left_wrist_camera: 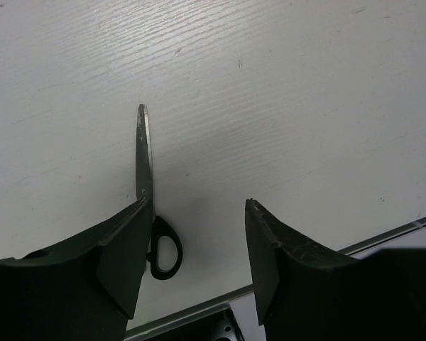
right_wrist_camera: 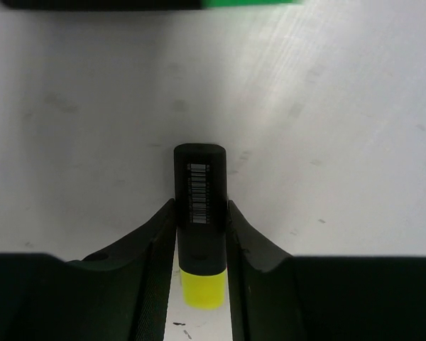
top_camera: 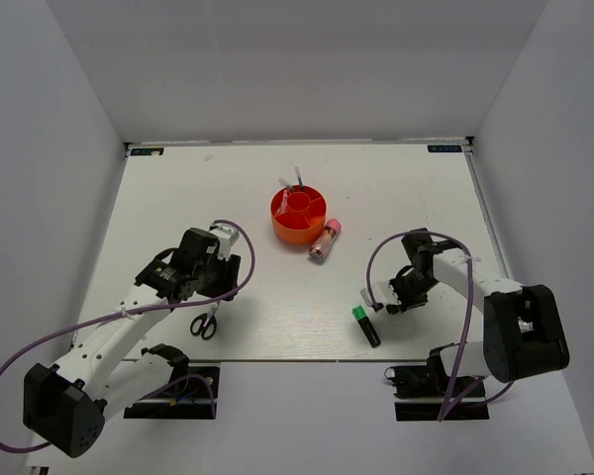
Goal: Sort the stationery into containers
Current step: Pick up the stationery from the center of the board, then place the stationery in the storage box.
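Two arms over a white tabletop (top_camera: 277, 178), with a round orange plastic divided tub (top_camera: 295, 234) as landmark. Near-left of the tub, the left gripper (left_wrist_camera: 196, 206) hangs, jaws spread, over black-handled steel scissors (left_wrist_camera: 143, 170). Near-right of the tub, the right gripper (right_wrist_camera: 200, 206) has its jaws clamped on a black-bodied yellow highlighter (right_wrist_camera: 199, 185); a green-capped black highlighter (top_camera: 366, 325) lies on that same side. Pink-capped clear tube (top_camera: 325, 239): just right of the tub.

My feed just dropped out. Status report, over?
Left gripper open, scissors at one fingertip. Right gripper shut on yellow highlighter. Pink-capped tube beside orange tub, on right arm's side; green highlighter loose nearby.
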### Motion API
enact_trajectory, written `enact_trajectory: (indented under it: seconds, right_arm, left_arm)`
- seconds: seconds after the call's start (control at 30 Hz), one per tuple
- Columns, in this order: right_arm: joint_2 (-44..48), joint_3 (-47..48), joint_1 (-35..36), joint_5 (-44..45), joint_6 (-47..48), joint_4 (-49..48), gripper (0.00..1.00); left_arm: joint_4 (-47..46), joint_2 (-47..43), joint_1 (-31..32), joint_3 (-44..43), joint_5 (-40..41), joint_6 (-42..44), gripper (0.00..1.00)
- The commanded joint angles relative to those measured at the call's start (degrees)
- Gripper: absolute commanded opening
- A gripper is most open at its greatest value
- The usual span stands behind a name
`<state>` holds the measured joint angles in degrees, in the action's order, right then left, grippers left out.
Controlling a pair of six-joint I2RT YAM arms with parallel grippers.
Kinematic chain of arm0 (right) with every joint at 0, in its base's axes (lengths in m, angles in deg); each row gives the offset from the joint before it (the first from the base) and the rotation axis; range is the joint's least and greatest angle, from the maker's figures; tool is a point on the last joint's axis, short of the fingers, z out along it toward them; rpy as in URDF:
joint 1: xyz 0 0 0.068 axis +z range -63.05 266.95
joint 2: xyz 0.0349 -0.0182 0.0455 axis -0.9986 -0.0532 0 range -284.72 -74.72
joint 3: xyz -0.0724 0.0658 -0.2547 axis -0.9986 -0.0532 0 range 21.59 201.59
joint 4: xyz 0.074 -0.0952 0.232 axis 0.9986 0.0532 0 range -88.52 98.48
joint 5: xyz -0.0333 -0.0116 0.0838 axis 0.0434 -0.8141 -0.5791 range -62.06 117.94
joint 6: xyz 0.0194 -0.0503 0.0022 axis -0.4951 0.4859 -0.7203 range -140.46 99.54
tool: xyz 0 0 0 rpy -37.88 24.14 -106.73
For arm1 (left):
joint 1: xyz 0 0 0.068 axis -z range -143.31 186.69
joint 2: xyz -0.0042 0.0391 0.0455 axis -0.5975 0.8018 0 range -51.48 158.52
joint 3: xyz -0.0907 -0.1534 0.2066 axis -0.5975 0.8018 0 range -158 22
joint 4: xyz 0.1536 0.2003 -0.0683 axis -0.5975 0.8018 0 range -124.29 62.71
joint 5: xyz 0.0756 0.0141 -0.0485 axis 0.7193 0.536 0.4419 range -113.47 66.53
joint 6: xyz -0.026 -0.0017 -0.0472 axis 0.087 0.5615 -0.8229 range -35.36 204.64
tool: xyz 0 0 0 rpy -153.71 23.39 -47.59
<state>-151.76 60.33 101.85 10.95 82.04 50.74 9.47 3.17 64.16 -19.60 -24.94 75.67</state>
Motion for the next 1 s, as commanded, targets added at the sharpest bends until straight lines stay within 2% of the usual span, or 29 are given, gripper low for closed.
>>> enact_trajectory:
  seconds: [0.0, 0.27, 0.4, 0.63, 0.67, 0.7, 0.73, 0.97]
  right_arm:
    - [-1.1, 3.35, 1.01, -2.94, -14.39, -8.3, 0.0]
    - [-3.99, 19.16, 5.14, -7.7, -40.68, -8.39, 0.0]
    - [-6.81, 28.47, 6.55, -10.07, -49.05, -9.09, 0.0]
    - [-17.09, 45.53, 9.45, -15.52, -65.73, -14.09, 0.0]
    - [-19.62, 49.72, 9.71, -15.87, -69.07, -16.8, 0.0]
    - [-20.25, 50.63, 9.8, -17.44, -70.75, -18.04, 0.0]
    - [-21.04, 51.17, 9.8, -18.07, -76.69, -21.62, 0.0]
    - [-23.59, 43.97, 9.45, -27.72, -94.92, -48.6, 0.0]
  left_arm:
    - [0.26, -0.78, -0.22, -0.05, -0.46, 0.45, 0.65]
    - [0.35, -0.34, -0.22, 0.21, -0.37, 0.62, 0.65]
    - [0.35, 0.01, -0.13, 0.3, -0.2, 0.71, 0.65]
    - [0.35, 0.19, -0.3, 0.3, 0.24, 1.15, 0.65]
    - [0.35, 0.19, -0.22, 0.47, 0.33, 1.24, 0.65]
    - [0.35, 0.19, -0.13, 0.56, 0.42, 1.32, 0.65]
    - [0.27, 0.19, -0.3, 0.56, 0.68, 1.67, 0.65]
    - [0.0, 1.42, -0.22, 0.65, 0.86, 2.03, 0.66]
